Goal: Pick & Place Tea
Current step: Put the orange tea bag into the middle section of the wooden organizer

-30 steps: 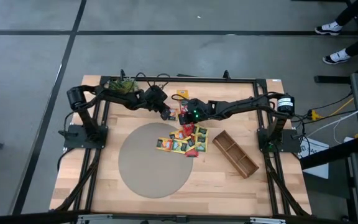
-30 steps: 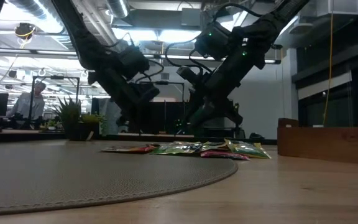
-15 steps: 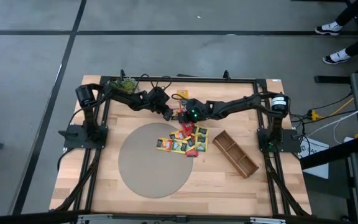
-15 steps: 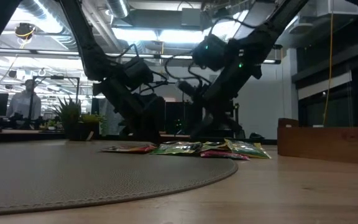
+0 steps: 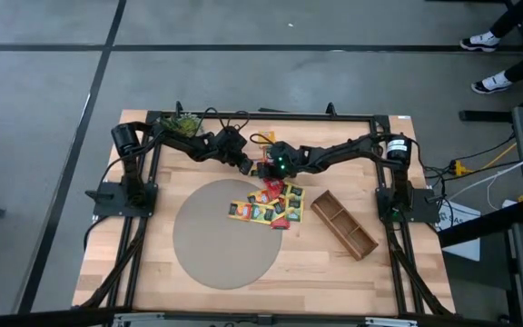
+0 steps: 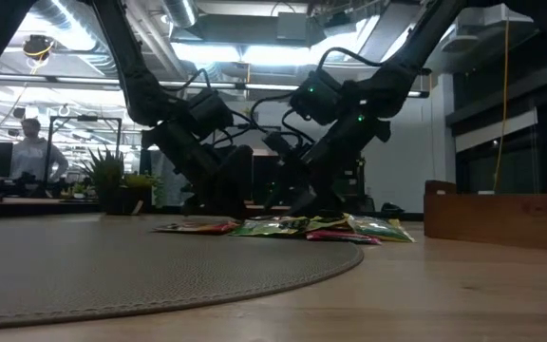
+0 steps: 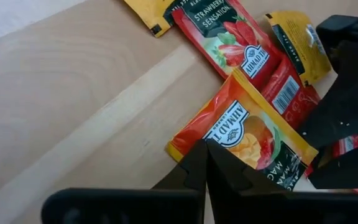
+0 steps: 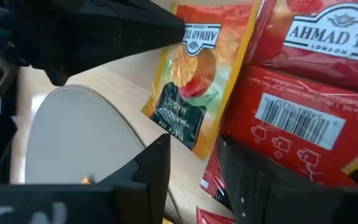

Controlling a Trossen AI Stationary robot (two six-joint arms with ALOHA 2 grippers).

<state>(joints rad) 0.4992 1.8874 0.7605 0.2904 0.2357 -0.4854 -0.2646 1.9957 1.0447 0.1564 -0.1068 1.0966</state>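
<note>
Both grippers met at the far side of the sachet pile (image 5: 269,202). Left gripper (image 7: 207,160) was shut, empty, at the orange sachet's edge; right gripper (image 8: 191,158), jaws apart, was alongside, equally near

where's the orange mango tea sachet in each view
high view: hidden under the two grippers, cannot be told apart.
low view: not distinguishable.
left wrist view: orange mango sachet in the centre, just past the shut left gripper.
right wrist view: upper centre.
Shared landmark: the red sachet with a barcode beside it.
</note>
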